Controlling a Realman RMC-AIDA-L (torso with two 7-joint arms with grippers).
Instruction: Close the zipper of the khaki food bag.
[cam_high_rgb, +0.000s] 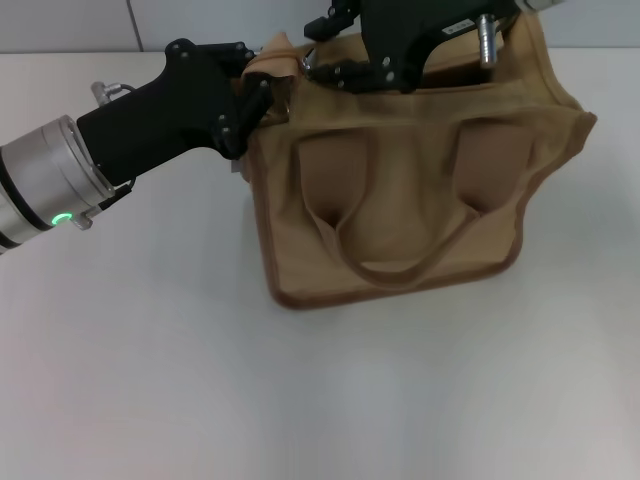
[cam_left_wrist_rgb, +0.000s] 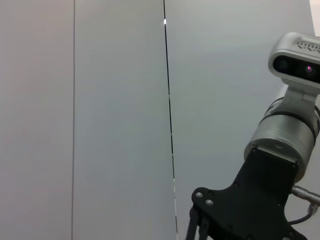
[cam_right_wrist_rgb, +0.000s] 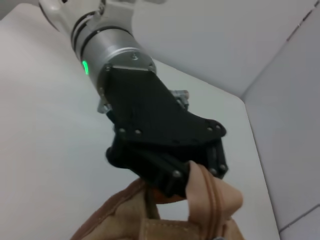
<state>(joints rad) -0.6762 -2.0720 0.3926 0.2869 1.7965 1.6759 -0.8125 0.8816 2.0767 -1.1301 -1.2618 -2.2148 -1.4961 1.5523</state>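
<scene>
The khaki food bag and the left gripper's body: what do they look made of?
The khaki food bag looks like matte woven canvas: it creases softly and has darker brown stitched edging. The left gripper, clamped on the bag's top corner, looks like matte black plastic or coated metal, bolted together; its wrist is brushed silver metal. The right gripper sits above the bag.

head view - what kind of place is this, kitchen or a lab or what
Likely a lab or test bench: a bare white table, plain grey wall panels, and only a khaki food bag between the left gripper and right gripper.
</scene>
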